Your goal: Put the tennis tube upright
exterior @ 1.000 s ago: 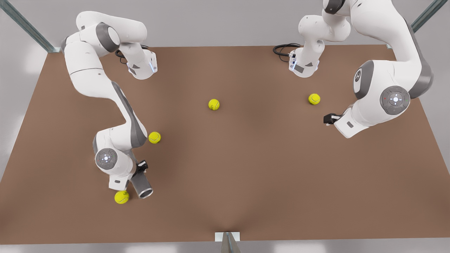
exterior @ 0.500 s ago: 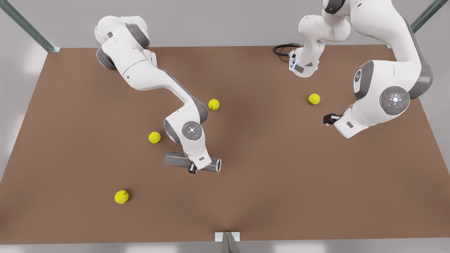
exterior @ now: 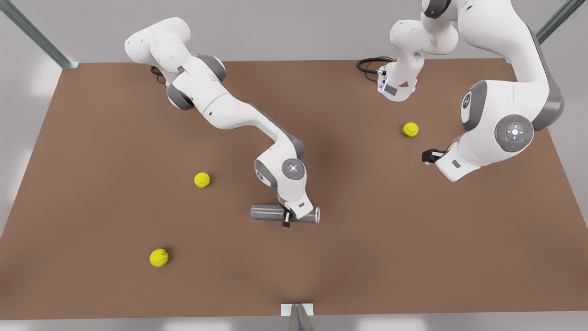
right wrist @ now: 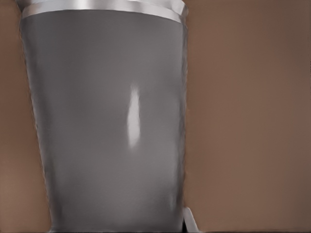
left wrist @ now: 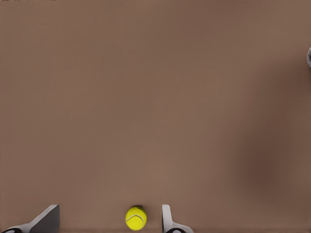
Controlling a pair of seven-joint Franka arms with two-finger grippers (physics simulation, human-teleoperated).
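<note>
The tennis tube (exterior: 266, 213) is a grey cylinder lying level near the table's middle, its open rim toward the front view's right. My right gripper (exterior: 287, 218), on the arm from the front view's left, is shut on the tube's middle. In the right wrist view the tennis tube (right wrist: 107, 126) is seen close up, with one fingertip (right wrist: 189, 222) beside it. My left gripper (exterior: 428, 156) waits at the front view's right, open, its fingers (left wrist: 167, 221) spread above the table with a tennis ball (left wrist: 136, 218) showing far below between them.
Yellow-green tennis balls lie on the brown table (exterior: 367, 257): one (exterior: 201, 179) left of the tube, one (exterior: 159, 257) near the front left, one (exterior: 410, 129) by the left gripper. A black cable (exterior: 370, 64) coils at the back edge.
The right arm swung from the table's front left toward the middle, carrying the tube, which turned from pointing at the camera to lying crosswise. The left arm barely moved.
</note>
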